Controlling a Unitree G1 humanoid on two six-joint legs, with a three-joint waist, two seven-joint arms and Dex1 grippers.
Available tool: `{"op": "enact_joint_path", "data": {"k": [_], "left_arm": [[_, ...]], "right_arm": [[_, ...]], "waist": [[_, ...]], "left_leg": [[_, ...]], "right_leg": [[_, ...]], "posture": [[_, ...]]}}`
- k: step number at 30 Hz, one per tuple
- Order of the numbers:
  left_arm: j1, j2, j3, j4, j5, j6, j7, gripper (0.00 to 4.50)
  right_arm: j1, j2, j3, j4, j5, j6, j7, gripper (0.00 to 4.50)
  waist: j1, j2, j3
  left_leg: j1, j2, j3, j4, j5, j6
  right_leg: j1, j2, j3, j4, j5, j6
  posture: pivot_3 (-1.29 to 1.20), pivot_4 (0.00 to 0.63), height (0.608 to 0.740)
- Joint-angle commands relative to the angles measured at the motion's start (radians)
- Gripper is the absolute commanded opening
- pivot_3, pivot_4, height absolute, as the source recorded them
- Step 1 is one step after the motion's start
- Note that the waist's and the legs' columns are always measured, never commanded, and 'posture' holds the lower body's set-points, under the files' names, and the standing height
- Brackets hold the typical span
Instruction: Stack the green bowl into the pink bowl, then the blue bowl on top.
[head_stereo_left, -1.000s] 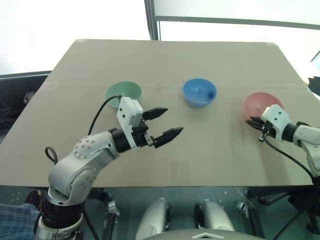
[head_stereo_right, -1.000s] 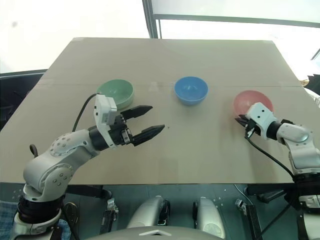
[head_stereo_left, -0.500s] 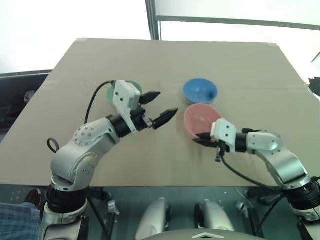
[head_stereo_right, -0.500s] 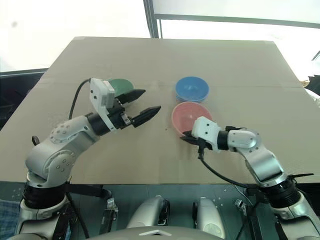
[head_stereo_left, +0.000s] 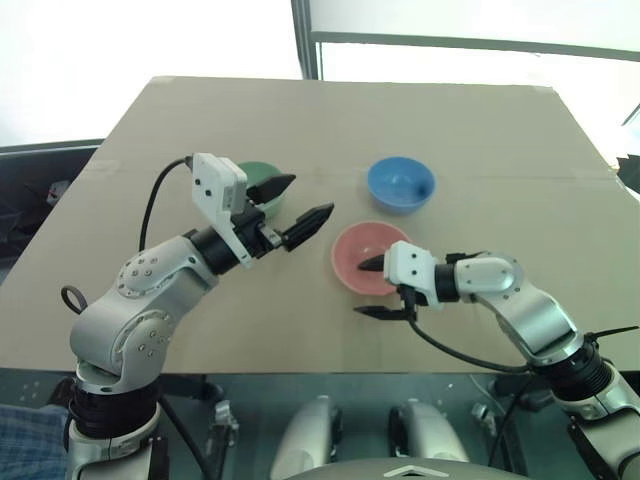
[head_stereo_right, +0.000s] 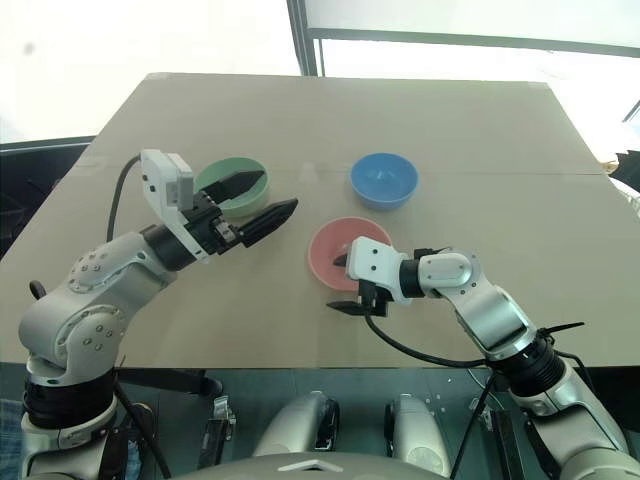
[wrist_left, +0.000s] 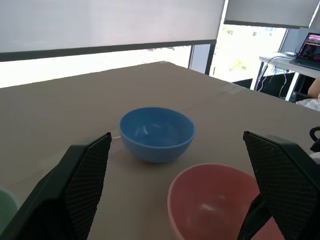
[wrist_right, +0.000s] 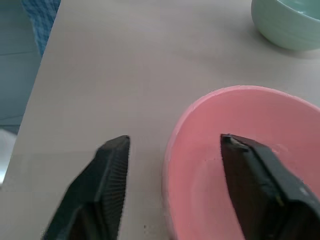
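Observation:
The pink bowl (head_stereo_left: 362, 252) stands upright in the middle of the table, just in front of the blue bowl (head_stereo_left: 400, 183). My right gripper (head_stereo_left: 368, 288) is open and straddles the pink bowl's near rim (wrist_right: 172, 150), one finger inside the bowl and the other outside, neither pressing on it. The green bowl (head_stereo_right: 228, 178) sits to the left, partly behind my left gripper (head_stereo_left: 308, 196). That gripper hovers open above the table between the green and pink bowls, holding nothing. In the left wrist view the blue bowl (wrist_left: 156, 133) and pink bowl (wrist_left: 215, 200) lie ahead of it.
The tan tabletop (head_stereo_left: 480, 130) is bare to the right and at the back. Its front edge runs close under both arms. A desk with a laptop (wrist_left: 305, 47) stands beyond the table's right side.
My right gripper slid the pink bowl from the table's right side to the middle, in front of the blue bowl, then opened. The left gripper rose and drew left towards the green bowl.

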Motion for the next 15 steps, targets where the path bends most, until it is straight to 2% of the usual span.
{"op": "enact_joint_path", "data": {"k": [1, 8, 15], "left_arm": [[0.008, 0.011, 0.033, -0.039, -0.022, -0.004, 0.005, 4.5], [-0.003, 0.011, 0.03, -0.008, -0.011, -0.016, 0.013, 4.5], [-0.016, 0.077, -0.015, 0.073, 0.146, -0.045, 0.02, 4.5]], "right_arm": [[-0.027, -0.04, -0.078, -0.086, 0.091, 0.081, 0.043, 4.36], [-0.048, -0.062, -0.243, -0.11, 0.31, 0.215, 0.081, 4.36], [-0.108, -0.068, -0.449, -0.047, 0.506, 0.264, 0.069, 4.36]], "waist": [[0.0, 0.0, 0.0], [0.0, 0.0, 0.0], [0.0, 0.0, 0.0]], "left_leg": [[0.0, 0.0, 0.0, 0.0, 0.0, 0.0], [0.0, 0.0, 0.0, -0.001, 0.0, 0.0], [0.0, 0.0, 0.0, -0.001, 0.0, 0.001]], "right_leg": [[0.0, 0.0, 0.0, 0.0, 0.0, 0.0], [0.0, 0.0, 0.0, 0.0, 0.0, 0.0], [0.0, -0.001, 0.0, 0.0, 0.0, 0.0]], "posture": [[0.0, 0.15, 0.74], [0.0, 0.15, 0.74], [0.0, 0.15, 0.74]]}}
